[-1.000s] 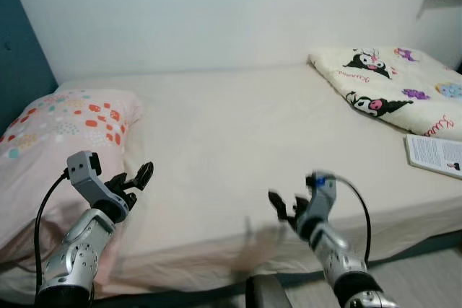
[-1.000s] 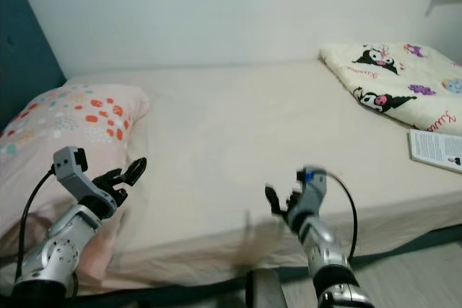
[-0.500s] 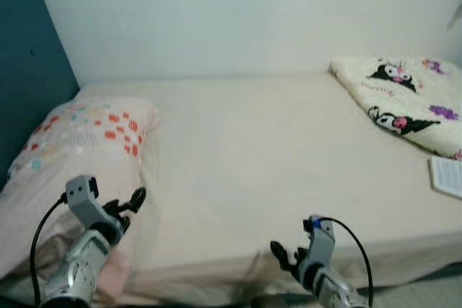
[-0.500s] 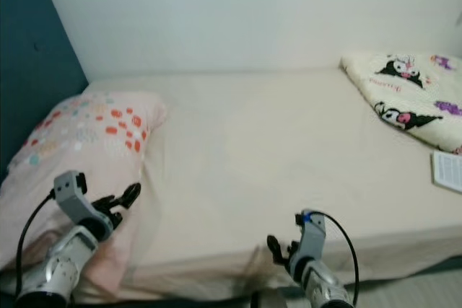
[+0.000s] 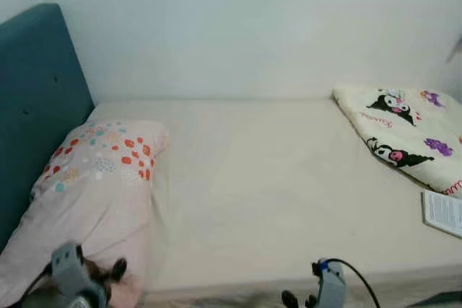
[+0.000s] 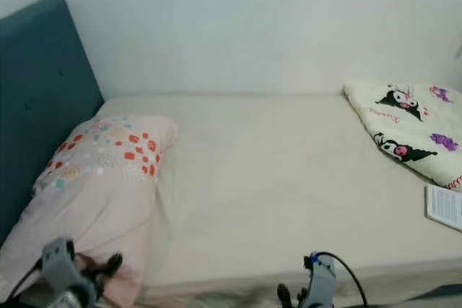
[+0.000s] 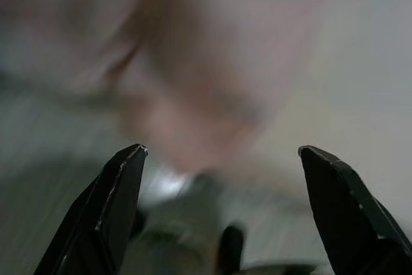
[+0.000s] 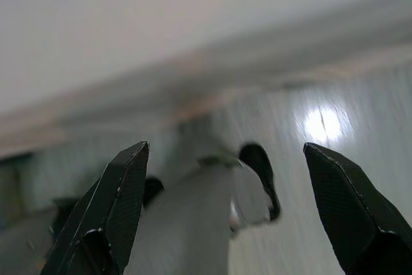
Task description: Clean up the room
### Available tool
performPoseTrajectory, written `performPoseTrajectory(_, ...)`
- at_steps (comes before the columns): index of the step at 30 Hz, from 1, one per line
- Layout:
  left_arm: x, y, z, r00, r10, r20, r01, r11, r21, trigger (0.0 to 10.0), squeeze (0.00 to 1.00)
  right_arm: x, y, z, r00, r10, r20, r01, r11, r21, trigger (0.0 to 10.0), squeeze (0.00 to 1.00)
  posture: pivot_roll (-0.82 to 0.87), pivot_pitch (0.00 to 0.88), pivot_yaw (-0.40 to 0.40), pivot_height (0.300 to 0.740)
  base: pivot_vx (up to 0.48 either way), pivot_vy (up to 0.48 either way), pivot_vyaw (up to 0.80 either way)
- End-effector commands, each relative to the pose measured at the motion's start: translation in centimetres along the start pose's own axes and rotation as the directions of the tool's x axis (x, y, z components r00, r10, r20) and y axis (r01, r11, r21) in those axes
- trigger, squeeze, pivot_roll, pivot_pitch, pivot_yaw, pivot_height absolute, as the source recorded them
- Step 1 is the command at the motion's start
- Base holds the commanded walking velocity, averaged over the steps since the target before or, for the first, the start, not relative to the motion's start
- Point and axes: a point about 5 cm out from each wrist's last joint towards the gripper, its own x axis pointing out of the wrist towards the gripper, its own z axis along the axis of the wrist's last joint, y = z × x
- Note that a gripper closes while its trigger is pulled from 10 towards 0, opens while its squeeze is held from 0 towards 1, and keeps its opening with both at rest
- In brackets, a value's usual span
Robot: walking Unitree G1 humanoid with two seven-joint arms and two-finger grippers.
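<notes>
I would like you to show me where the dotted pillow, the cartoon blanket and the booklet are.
dotted pillow (image 5: 94, 178), left eye view, on its upper face below the dots.
cartoon blanket (image 5: 408, 131), left eye view, on its folded top.
booklet (image 6: 445, 205), right eye view, on its printed page.

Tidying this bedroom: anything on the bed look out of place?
A booklet lies loose near the bed's right edge, beside the folded cartoon blanket. The pillow sits skewed, overhanging the front edge.
</notes>
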Motion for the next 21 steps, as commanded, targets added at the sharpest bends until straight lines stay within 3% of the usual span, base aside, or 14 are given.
performPoseTrajectory(1,-0.1,0.2,-0.6,1.0,0.019,-0.021,-0.019,1.0,0.022,10.0,0.0,-0.1,-0.2,-0.8,0.999,-0.016,-0.039,0.016,1.0,-0.013,10.0,0.0,0.01,0.0,-0.067,0.74,0.0,0.0,0.0)
performPoseTrajectory(3,-1.1,1.5,-3.6,0.988,0.092,-0.127,-0.087,0.995,0.05,10.0,0.0,-0.4,-0.5,-2.0,0.995,-0.032,-0.09,0.027,0.998,-0.049,10.0,0.0,0.01,0.0,-0.07,0.74,0.0,0.0,0.0)
performPoseTrajectory(4,-1.1,1.5,-3.6,0.988,0.092,-0.127,-0.087,0.995,0.05,10.0,0.0,-0.4,-0.5,-2.0,0.995,-0.032,-0.09,0.027,0.998,-0.049,10.0,0.0,0.01,0.0,-0.07,0.74,0.0,0.0,0.0)
performPoseTrajectory(5,-2.7,3.0,-6.9,0.945,0.207,-0.252,-0.174,0.974,0.148,10.0,0.0,-0.5,-0.5,-2.9,0.991,-0.036,-0.128,0.023,0.995,-0.097,10.0,0.0,0.01,0.0,-0.071,0.74,0.0,0.0,0.0)
performPoseTrajectory(6,-2.7,3.0,-6.9,0.945,0.207,-0.252,-0.174,0.974,0.148,10.0,0.0,-0.5,-0.5,-2.9,0.991,-0.036,-0.128,0.023,0.995,-0.097,10.0,0.0,0.01,0.0,-0.071,0.74,0.0,0.0,0.0)
performPoseTrajectory(7,-3.4,3.6,-8.1,0.919,0.269,-0.287,-0.221,0.957,0.188,10.0,0.0,-0.5,-0.5,-3.0,0.99,-0.034,-0.136,0.018,0.993,-0.116,10.0,0.0,0.01,0.0,-0.071,0.74,0.0,0.0,0.0)
performPoseTrajectory(13,-3.0,3.2,-7.8,0.915,0.305,-0.262,-0.247,0.94,0.235,10.0,0.0,-0.4,-0.2,-2.9,0.99,-0.029,-0.136,0.01,0.99,-0.139,10.0,0.0,0.02,0.0,-0.079,0.74,0.0,0.0,0.0)
performPoseTrajectory(16,-2.2,2.4,-6.8,0.923,0.31,-0.226,-0.256,0.936,0.241,10.0,0.0,-0.3,0.2,-2.8,0.989,-0.027,-0.147,-0.003,0.979,-0.204,10.0,0.0,0.03,0.0,-0.084,0.74,0.0,0.0,0.0)
performPoseTrajectory(21,-1.3,1.5,-5.5,0.932,0.312,-0.184,-0.258,0.929,0.266,10.0,0.0,0.1,0.4,-1.8,0.988,-0.094,-0.119,0.063,0.968,-0.243,10.0,0.0,0.05,0.0,-0.089,0.74,0.0,0.0,0.0)
